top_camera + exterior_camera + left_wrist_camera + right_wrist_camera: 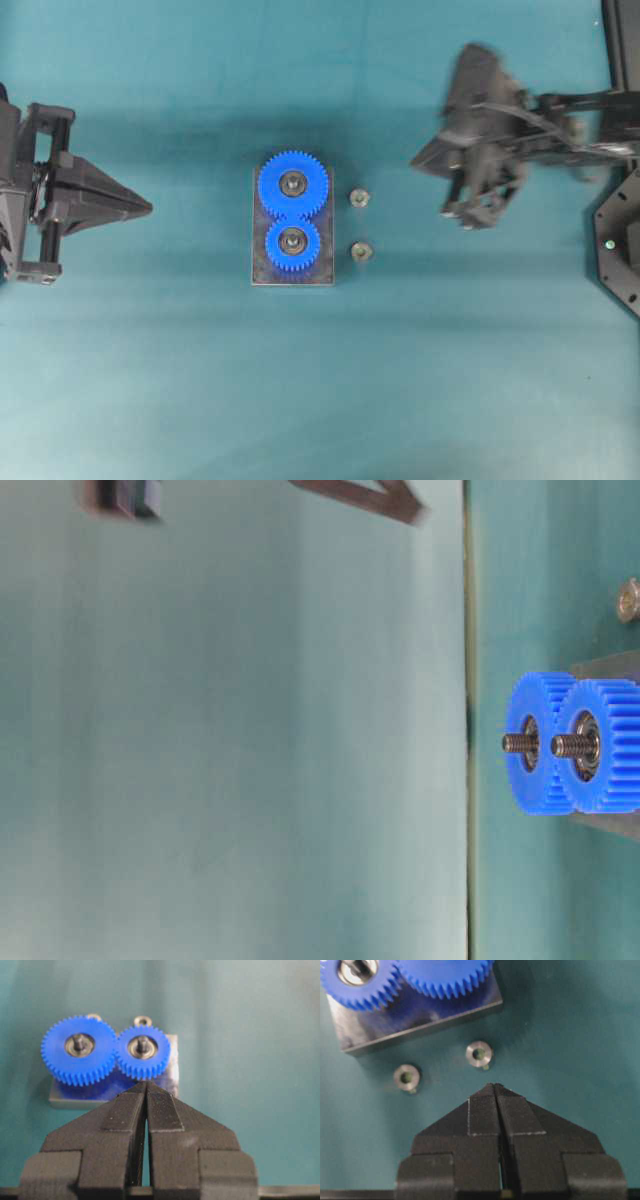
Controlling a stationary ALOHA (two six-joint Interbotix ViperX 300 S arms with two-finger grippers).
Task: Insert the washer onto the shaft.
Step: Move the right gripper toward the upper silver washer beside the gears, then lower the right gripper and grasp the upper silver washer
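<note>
While right claw (496, 1087) is closed, washer (479, 1053) just ahead, untouched

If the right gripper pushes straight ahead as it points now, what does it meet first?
Probably the nearer washer, lying just ahead of the shut right gripper and slightly to one side; depth is unclear, so it may pass over it.

Teal cloth-like table surface (150, 380), plain, no pattern. Two bright blue toothed gears: larger gear (294, 185), smaller gear (292, 246). Gear hubs dark with silvery ring; dark grey threaded shafts (570, 746) at centres. Base plate (420, 1017) dark, glossy, bluish reflection of gears. Two washers (479, 1054) dull silver-grey, dark holes. Left gripper (146, 1091) matte black, fine ribbed texture on pads. Right gripper (495, 1091) matte black, pale scuffed edges. Pale grey-green backdrop (250, 730) in table-level view.
</note>
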